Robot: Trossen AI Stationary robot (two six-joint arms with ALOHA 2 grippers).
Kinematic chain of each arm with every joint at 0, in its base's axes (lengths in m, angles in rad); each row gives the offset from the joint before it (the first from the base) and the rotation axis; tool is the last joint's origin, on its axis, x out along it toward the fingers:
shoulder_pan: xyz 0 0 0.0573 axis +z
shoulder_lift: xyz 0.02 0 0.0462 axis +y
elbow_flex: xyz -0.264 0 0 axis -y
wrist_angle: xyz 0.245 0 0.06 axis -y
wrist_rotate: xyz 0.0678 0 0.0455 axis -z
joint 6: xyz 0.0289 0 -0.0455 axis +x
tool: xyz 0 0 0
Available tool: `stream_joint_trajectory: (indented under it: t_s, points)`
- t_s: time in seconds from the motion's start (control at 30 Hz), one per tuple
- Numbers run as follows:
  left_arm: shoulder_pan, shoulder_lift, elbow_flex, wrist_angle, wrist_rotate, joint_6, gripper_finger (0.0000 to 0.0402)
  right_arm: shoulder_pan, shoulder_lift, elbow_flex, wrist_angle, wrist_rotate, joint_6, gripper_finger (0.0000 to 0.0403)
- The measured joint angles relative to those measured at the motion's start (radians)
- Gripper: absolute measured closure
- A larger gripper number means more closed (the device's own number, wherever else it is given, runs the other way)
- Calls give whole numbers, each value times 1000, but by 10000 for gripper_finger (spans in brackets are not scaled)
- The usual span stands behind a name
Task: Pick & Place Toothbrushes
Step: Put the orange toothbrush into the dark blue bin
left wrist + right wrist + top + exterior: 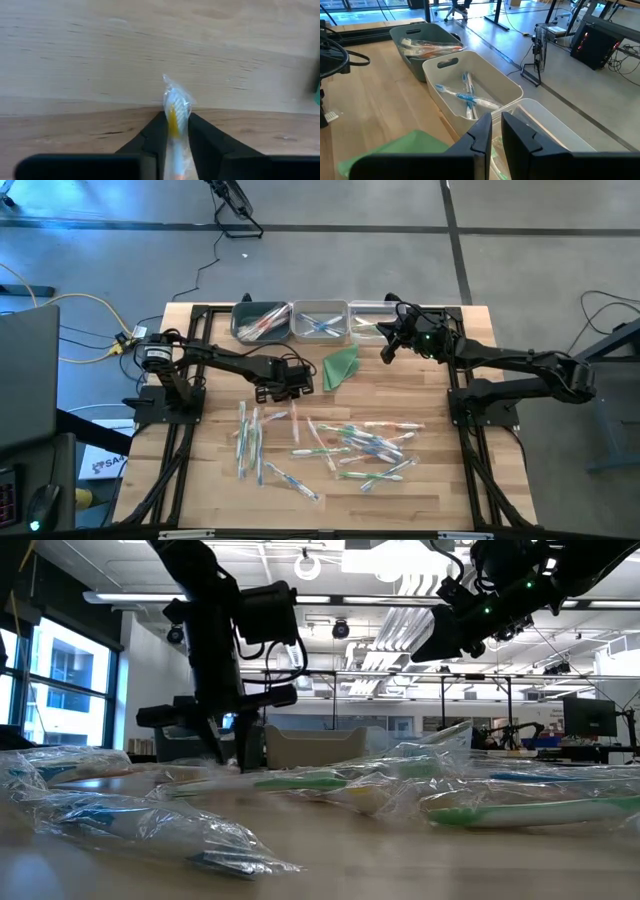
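Note:
Several wrapped toothbrushes [360,445] lie scattered on the near half of the wooden table [440,490]. My left gripper [175,117] points steeply down at the table's middle left [285,388] and is closing on one clear-wrapped toothbrush with an orange accent [175,100]. My right gripper [496,127] hangs high at the far right [388,352], shut and holding nothing, over the near edge of the bins. The low view shows it raised [450,635]. My left gripper is closing its two fingers on the orange-accented toothbrush near its bristle end [174,112], over the clear wrapper. The fingers come from above, slanting down. The bristle end sticks out past the fingertips; I cannot tell whether the brush rests on the table.
Three bins stand in a row at the far edge: a grey one [236,320] with orange brushes, a white one [320,304] with blue brushes, a clear one [372,304]. A folded green cloth triangle [342,367] lies just before them. Bare wood lies between cloth and pile.

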Motion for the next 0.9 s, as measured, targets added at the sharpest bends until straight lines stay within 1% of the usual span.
stream_joint_trajectory:
  t_s: [0.13, 0.33, 0.47, 0.6, 0.77, 0.9]
  points:
    - [0, 1, 4, 62, 0, 0, 368, 0, 0, 0, 0, 0, 0, 369]
    - [0, 3, 2, 136, -32, 21, 375, 0, 0, 0, -10, 0, 0, 369]
    - [0, -2, 1, 136, -39, 34, 377, 0, 0, 0, -18, -1, 0, 369]
    - [0, -2, 1, 130, -70, 43, 378, 0, 0, 0, -29, -1, 0, 369]
    - [1, -2, 22, 96, -86, 91, 378, 0, 0, 0, -36, -1, 0, 369]
    - [5, -6, 63, 65, -127, 166, 389, 0, 0, 0, -35, 0, -1, 369]
